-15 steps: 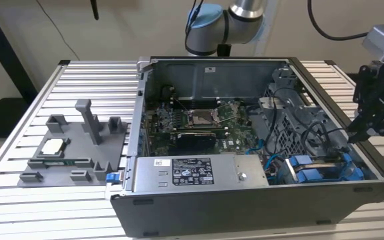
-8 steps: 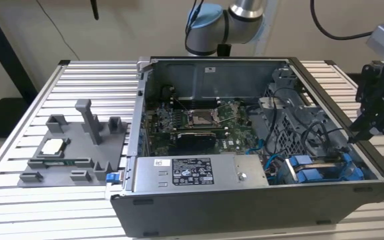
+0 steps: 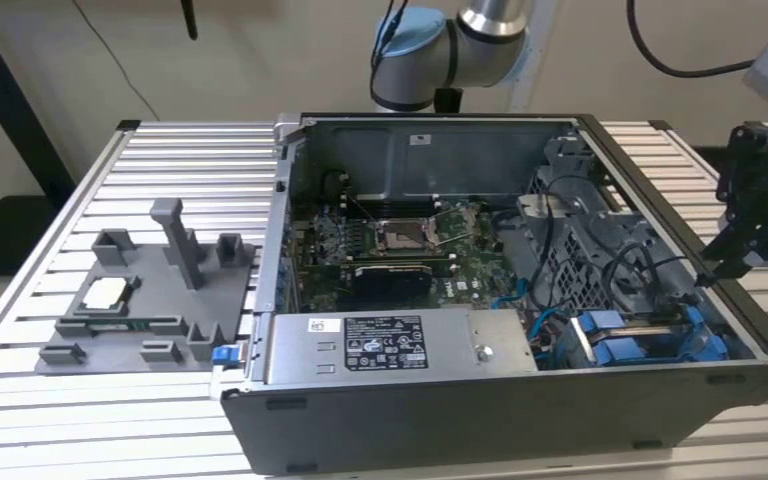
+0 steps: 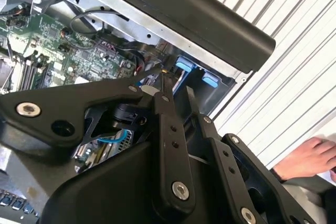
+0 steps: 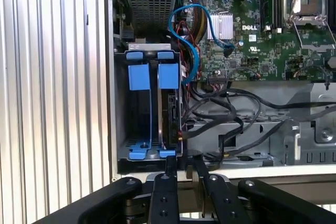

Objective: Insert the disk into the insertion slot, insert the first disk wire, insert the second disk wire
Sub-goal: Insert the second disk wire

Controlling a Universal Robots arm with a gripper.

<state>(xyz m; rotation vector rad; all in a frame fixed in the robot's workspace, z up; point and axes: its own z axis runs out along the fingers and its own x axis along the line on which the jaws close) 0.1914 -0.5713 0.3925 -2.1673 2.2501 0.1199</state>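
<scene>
First wrist view: the disk (image 5: 170, 109) stands edge-on in the insertion slot (image 5: 149, 48), the claw (image 5: 184, 165) slightly apart, empty, just outside it. Black cables (image 5: 226, 106) crowd alongside; I'd worry the claw snags one or nudges the disk askew.

Your gripper (image 3: 714, 272) hangs almost straight down at the exterior view's right, its 2 fingers (image 5: 170, 166) a little apart.
</scene>
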